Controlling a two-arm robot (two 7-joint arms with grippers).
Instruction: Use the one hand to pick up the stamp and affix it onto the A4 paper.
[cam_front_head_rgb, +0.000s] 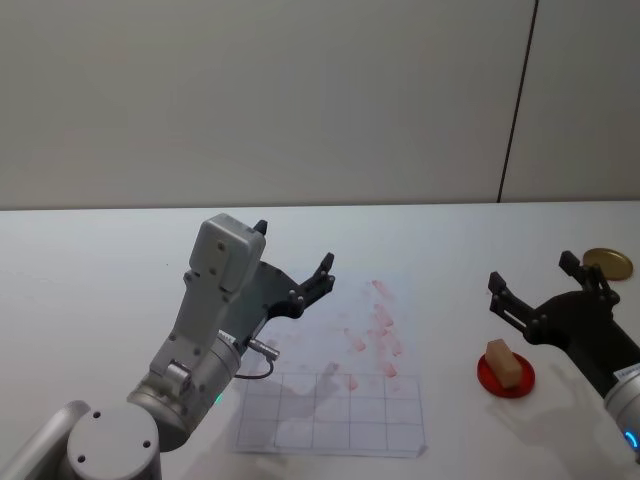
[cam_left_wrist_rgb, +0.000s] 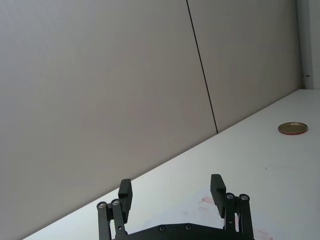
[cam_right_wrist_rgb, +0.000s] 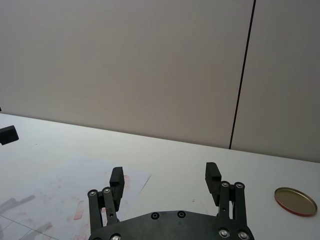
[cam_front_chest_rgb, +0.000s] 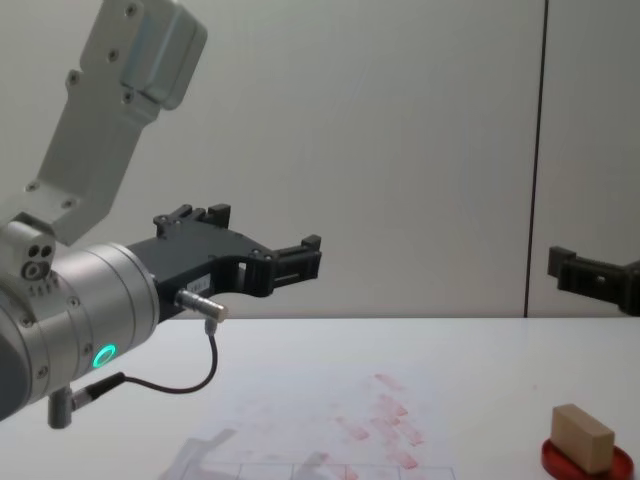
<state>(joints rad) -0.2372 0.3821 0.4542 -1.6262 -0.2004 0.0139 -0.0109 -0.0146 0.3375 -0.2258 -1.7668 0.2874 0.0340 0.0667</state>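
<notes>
Left arm, nearest me, idles with its hand (cam_front_head_rgb: 295, 245) spread near the A4 paper (cam_front_head_rgb: 400, 420), while my right hand (cam_front_head_rgb: 532, 272) hangs released near the stamp (cam_front_head_rgb: 505, 362), untouched on the red ink pad (cam_front_head_rgb: 488, 376), so pickup and stamping remain.

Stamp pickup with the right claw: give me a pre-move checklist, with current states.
1. Right claw open: ok.
2. Stamp free to grab: ok, sits atop the red ink pad, nothing else touching it.
3. Right claw down at stamp: not ok, raised well above it.
4. A4 paper flat with blank room: ok, most grid cells unmarked.
5. Left claw away from paper: not ok, hangs open above its left side.
</notes>
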